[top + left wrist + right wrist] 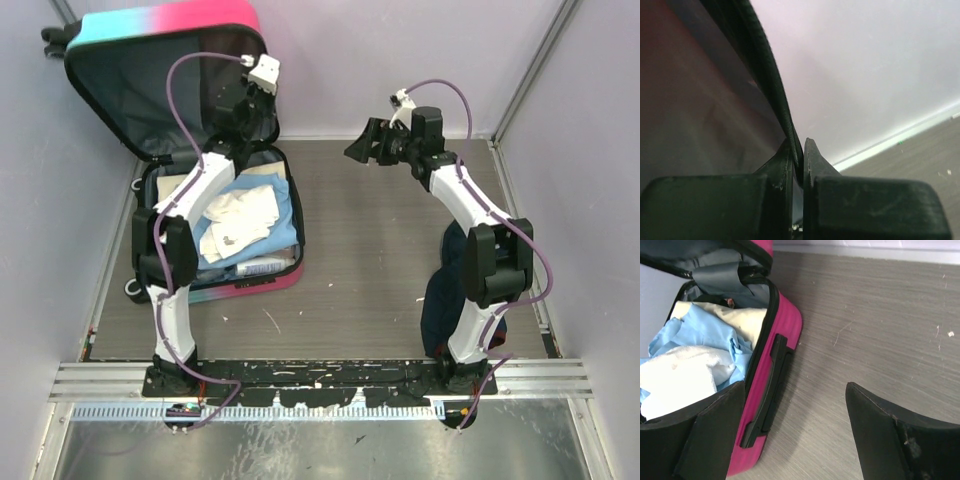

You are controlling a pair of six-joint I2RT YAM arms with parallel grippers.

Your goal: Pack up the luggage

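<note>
Pink-to-turquoise hard shell: the luggage [262, 282] lies open at the back-left of the table [380, 270], its lid [140, 90] propped upright by the wall [400, 60] and its base stuffed with light blue cloth [700, 335] and white cloth [680, 370]. Left gripper [800, 155] is clamped on the lid's black rim [767, 75]. It looks like the zip edge, though this close I can't be sure. Right gripper [795, 390] hangs spread wide and empty above bare table beside the case. The shell should be stiff, light and probably slick, so that rim is the sensible hold. The lid will swing on its hinge, and the soft heap may resist closing.
</note>
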